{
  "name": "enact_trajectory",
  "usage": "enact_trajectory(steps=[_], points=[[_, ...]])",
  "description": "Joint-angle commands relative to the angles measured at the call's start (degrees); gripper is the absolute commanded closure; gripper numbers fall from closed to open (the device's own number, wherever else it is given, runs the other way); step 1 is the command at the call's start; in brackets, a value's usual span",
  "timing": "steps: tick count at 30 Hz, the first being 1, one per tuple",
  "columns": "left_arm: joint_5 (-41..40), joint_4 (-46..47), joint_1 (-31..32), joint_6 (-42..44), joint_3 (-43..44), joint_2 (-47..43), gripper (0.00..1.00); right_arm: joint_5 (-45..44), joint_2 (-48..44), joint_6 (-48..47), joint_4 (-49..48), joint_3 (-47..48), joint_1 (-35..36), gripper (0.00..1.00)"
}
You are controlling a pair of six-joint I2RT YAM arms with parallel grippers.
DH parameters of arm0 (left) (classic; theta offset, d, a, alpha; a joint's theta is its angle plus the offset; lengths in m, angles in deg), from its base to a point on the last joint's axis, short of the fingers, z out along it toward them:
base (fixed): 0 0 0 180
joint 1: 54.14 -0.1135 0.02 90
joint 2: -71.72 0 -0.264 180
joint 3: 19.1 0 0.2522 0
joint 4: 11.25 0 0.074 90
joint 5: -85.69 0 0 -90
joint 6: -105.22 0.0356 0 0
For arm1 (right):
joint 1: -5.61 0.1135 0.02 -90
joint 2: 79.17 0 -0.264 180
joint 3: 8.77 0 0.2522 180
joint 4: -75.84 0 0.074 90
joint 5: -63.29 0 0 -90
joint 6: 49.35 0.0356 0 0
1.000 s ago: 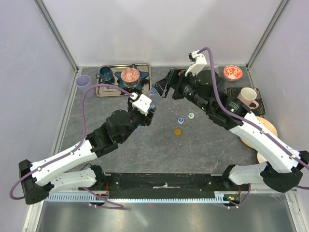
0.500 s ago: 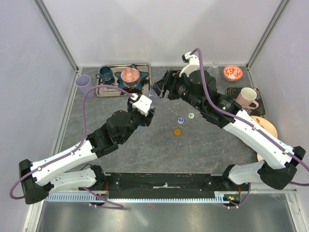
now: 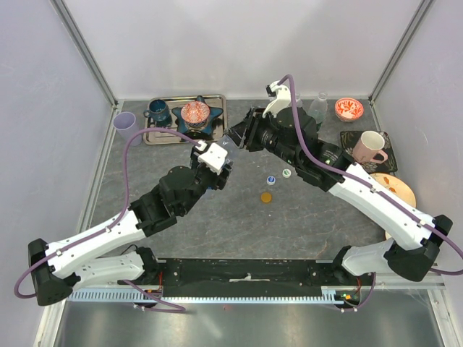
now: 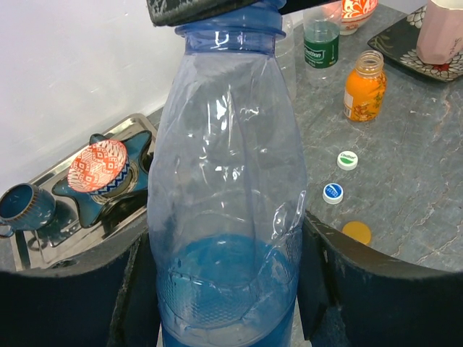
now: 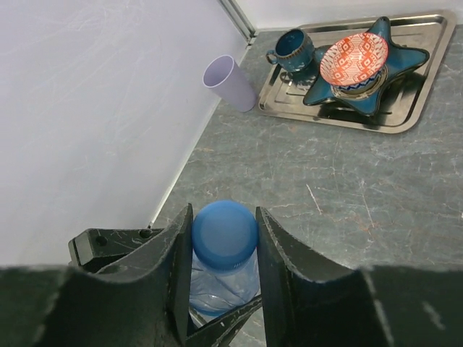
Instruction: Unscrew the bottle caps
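Left claw point(image 4: 228, 289) is clamped on the lower body of the blue bottle point(image 4: 228, 188), one finger on each side, holding it tilted with its neck pointing away toward the other arm. There's a bit of blue liquid sitting in the bottom, and the thin plastic is already creased.

Up at the neck, the right claw point(image 5: 223, 224) is closed down to the width of the blue cap point(image 5: 224, 238). Its fingers sit on opposite sides of the cap and, as far as I can tell, touch it.

So this looks like the twist step. My take:
- spin the right wrist around the neck's axis, not off-centre, or the fingers will slip off the rim
- the left arm needs to hold firm without squeezing harder, since that soft wall will buckle and the bottle will turn with the cap
- lift only once the thread lets go, straight along the neck

Beyond that, three caps are already lying loose on the table point(image 4: 405, 181): the orange cap point(image 4: 357, 232), the white-and-blue cap point(image 4: 333, 193) and the white-and-green cap point(image 4: 348, 160). Further back, the orange bottle point(image 4: 364, 87) and the green-label bottle point(image 4: 322, 40) stand open, so I reckon blue is the last one.
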Motion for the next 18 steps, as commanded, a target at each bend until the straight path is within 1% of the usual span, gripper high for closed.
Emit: enact_trajectory(steps=[1, 2, 4, 5, 7, 9, 10, 11, 13, 14, 16, 17, 18], points=[[-0.7, 3.6, 0.4, 1.5, -0.1, -1.7, 0.68, 0.0, -0.8, -0.3, -1.9, -1.0, 0.1, 0.63], [-0.2, 3.7, 0.4, 1.5, -0.3, -1.9, 0.68, -0.2, -1.5, -0.5, -2.3, -1.3, 0.1, 0.69], [0.6, 3.8, 0.4, 1.4, -0.6, -2.4, 0.68, -1.0, -2.4, -1.0, -2.9, -2.6, 0.1, 0.76], [1.6, 3.8, 0.4, 1.2, -0.8, -2.4, 0.68, -1.3, -3.2, -1.5, -3.0, -2.9, 0.2, 0.86], [4.1, 3.8, 0.3, 0.5, -1.0, -3.5, 0.69, -1.4, -4.1, -2.6, -3.7, -4.0, 0.1, 0.94], [10.2, 3.4, 0.2, -1.0, -1.1, -4.6, 0.7, 0.2, -5.3, -5.1, -4.3, -4.6, 0.1, 1.0], [12.9, 2.5, 0.3, -1.5, -1.0, -5.1, 0.7, 1.6, -5.7, -6.4, -4.5, -4.6, 0.1, 1.0], [18.2, 2.1, 0.2, -2.0, -0.7, -5.5, 0.7, 4.3, -6.3, -8.5, -4.6, -4.7, 0.1, 1.0], [24.7, 0.5, -0.7, -4.2, 0.1, -6.1, 0.71, 6.3, -7.2, -10.5, -4.8, -5.1, 0.1, 1.0], [32.8, 0.5, -1.2, -5.0, 1.1, -6.3, 0.72, 6.7, -8.7, -11.4, -4.8, -5.5, 0.0, 1.0], [41.3, -1.5, -3.5, -7.7, 2.1, -6.3, 0.73, 8.5, -10.3, -14.6, -5.5, -7.0, 0.1, 1.0], [48.9, -1.9, -4.4, -8.9, 3.1, -6.1, 0.73, 8.4, -11.9, -15.6, -5.5, -7.2, 0.1, 1.0], [52.2, -1.9, -5.3, -11.6, 3.6, -5.9, 0.73, 11.4, -12.5, -17.6, -5.5, -7.7, 0.1, 1.0]])
